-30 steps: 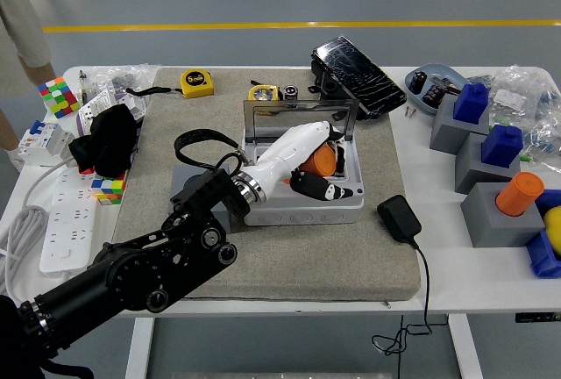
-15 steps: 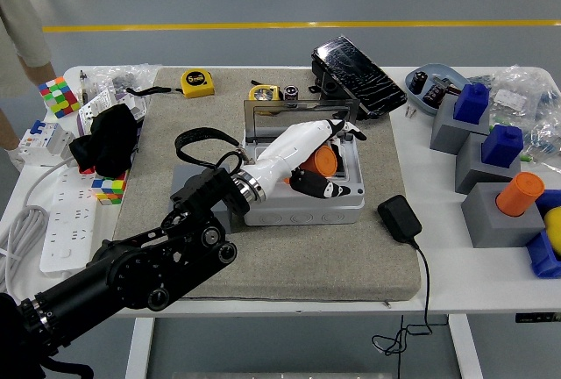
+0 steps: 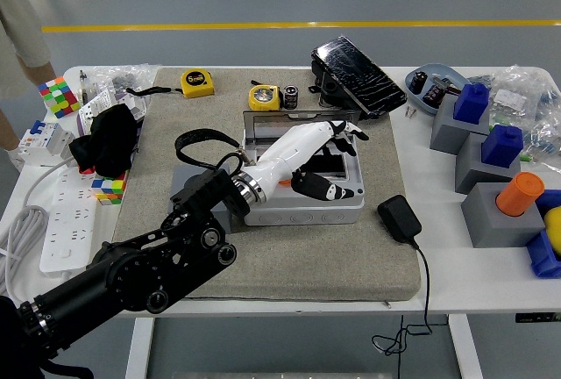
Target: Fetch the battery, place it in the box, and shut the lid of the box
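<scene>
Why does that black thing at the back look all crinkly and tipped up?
The black slab at the mat's far edge sits tilted, and its shiny top looks cracked or wrinkled. I cannot tell which.

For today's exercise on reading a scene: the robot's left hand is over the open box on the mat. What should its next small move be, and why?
Probably draw the left hand back and sweep the lid toward the near side. The white box is still open, its clear lid stands at the far edge, and the open fingers reach up near that lid, holding nothing. Whether the battery lies inside is hidden by the hand.
</scene>
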Tool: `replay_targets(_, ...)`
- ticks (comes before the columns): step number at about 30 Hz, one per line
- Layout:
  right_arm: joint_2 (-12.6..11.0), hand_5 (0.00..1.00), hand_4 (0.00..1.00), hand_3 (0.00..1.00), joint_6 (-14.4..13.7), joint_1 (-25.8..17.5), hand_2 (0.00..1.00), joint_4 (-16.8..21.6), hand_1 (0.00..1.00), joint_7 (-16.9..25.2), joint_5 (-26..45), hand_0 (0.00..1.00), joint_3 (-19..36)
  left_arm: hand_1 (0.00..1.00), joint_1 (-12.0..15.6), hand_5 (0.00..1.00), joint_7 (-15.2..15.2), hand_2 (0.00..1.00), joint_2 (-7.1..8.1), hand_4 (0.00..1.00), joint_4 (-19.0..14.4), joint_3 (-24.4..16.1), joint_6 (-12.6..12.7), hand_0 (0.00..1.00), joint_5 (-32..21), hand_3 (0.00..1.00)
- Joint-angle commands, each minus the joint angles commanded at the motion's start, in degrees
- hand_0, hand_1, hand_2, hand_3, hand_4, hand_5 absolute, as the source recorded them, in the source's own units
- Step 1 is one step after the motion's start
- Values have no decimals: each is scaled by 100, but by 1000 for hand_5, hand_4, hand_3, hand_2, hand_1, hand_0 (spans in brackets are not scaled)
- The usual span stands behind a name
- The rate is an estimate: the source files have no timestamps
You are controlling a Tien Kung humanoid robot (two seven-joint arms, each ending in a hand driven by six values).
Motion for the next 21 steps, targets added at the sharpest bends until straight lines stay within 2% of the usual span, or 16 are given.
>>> replay_targets(3, 3, 600, 992, 607, 1, -3, 675, 0, 666, 6, 3, 642, -7, 584, 91, 89, -6, 569, 10, 998, -203, -94, 14, 406, 3, 738)
replay_targets(7, 12, 600, 992, 607, 2, -9, 675, 0, 666, 9, 6, 642, -9, 584, 275, 89, 50, 569, 112, 998, -521, -258, -1, 406, 52, 738)
replay_targets(8, 14, 600, 992, 607, 2, -11, 674, 0, 666, 9, 2, 641, -7, 580, 338, 117, 71, 569, 149, 998, -607, -309, -15, 413, 69, 733)
replay_targets(13, 11, 600, 992, 607, -2, -19, 674, 0, 666, 14, -11, 641, 12, 580, 722, 117, 135, 569, 403, 998, -1056, -589, -53, 413, 194, 733)
replay_targets(14, 10, 600, 992, 607, -4, -20, 675, 0, 666, 14, -19, 641, 25, 578, 796, 136, 150, 564, 456, 998, -1137, -643, -63, 418, 223, 629)
replay_targets(18, 13, 600, 992, 607, -8, -27, 675, 0, 666, 14, -29, 641, 57, 578, 1109, 136, 193, 564, 669, 998, -1420, -888, -92, 418, 334, 629)
replay_targets(21, 17, 600, 992, 607, -9, -24, 674, 0, 666, 15, -29, 641, 65, 583, 1342, 164, 217, 560, 763, 998, -1545, -1117, -108, 432, 393, 596)
